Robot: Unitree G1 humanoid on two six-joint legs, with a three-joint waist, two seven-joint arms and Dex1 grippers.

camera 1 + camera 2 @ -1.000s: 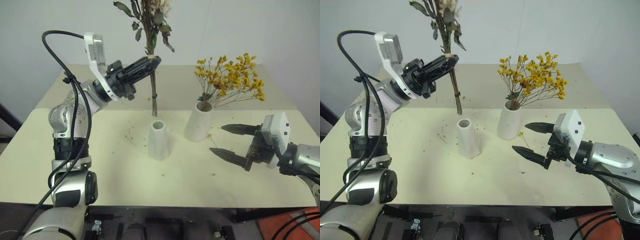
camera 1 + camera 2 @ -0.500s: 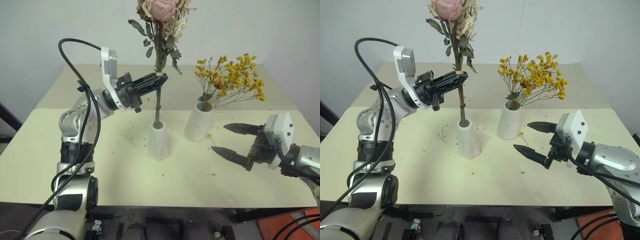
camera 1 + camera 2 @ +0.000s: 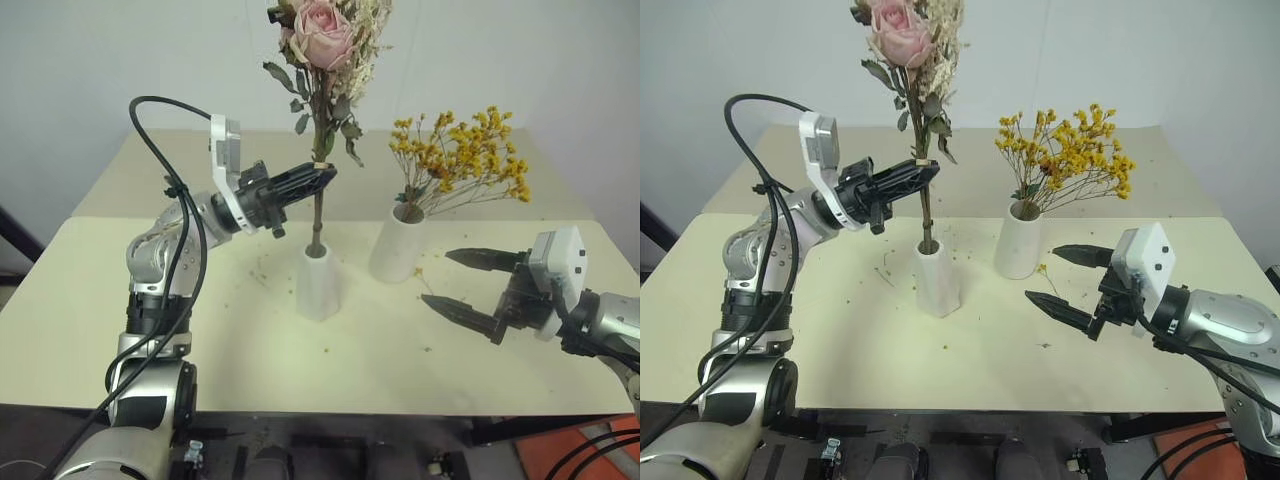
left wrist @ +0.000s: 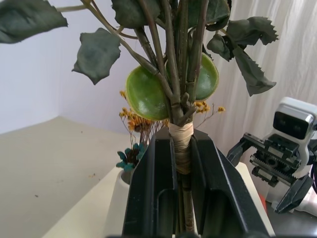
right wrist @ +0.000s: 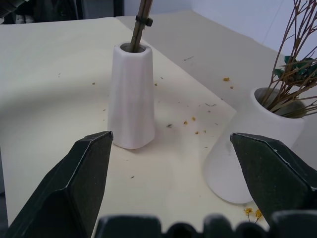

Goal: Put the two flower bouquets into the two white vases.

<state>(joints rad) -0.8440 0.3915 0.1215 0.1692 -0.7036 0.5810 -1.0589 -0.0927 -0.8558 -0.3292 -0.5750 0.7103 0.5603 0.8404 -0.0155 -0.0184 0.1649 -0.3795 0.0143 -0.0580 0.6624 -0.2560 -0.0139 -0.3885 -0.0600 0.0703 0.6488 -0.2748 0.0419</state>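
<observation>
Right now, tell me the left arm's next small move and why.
Probably lower a little more, then release: the left gripper is clamped on the rose bouquet, whose stems already sit in the narrow vase. The yellow spray stands in the wider vase.

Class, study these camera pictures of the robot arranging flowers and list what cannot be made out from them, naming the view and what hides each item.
- How deep the rose bouquet stems reach: hidden inside the smaller vase, both eye views.
- The bouquet's top: cut off by the upper edge, eye views.
- Stem ends of the yellow spray: hidden inside the wider vase.
- Stems below the binding: covered by the left gripper, left wrist view.
</observation>
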